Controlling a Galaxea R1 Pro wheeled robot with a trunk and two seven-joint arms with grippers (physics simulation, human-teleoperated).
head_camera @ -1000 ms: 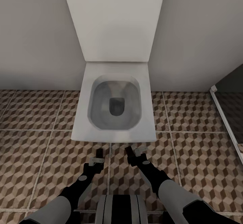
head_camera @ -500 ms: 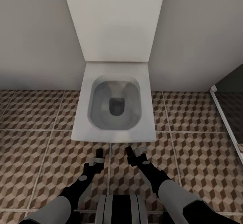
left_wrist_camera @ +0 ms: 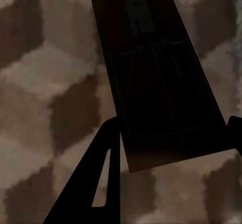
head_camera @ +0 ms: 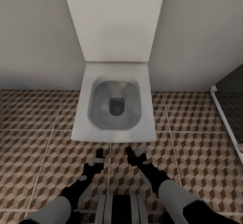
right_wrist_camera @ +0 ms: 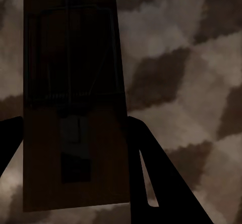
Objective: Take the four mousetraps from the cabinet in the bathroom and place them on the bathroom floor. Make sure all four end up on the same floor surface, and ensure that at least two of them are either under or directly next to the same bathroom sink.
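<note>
Two of the mousetraps are in hand, one per arm. In the left wrist view a small flat dark-brown wooden mousetrap (left_wrist_camera: 156, 77) with a thin dark wire frame and a dark metal plate is seen lying between the jaws of the left gripper (left_wrist_camera: 176, 133); one black finger (left_wrist_camera: 98, 183) presses against one long edge, the other finger is just visible at the opposite edge; the jaws are closed narrow onto the board, across its width, toward one end; most of the board projects forward beyond the fingertips.

In the right wrist view a second flat brown wooden mousetrap (right_wrist_camera: 73, 103) is held likewise by the right gripper (right_wrist_camera: 73, 128); dark fingers (right_wrist_camera: 143, 163) flank both long edges; the wired end reaches out past the jaws.

Handling, as judged: each trap is light, thin and stiff; the wood should give fair friction; the wire parts are slight and best left untouched; the board edges, as now gripped, are the sound place to hold; a long overhang may let it pivot if bumped.

In the head view both grippers hang low and close over the cube-patterned brown, beige and white tiled bathroom floor (head_camera: 33, 143), just before the white square-edged toilet (head_camera: 114, 106); whether the boards touch the tiles cannot be told.
</note>
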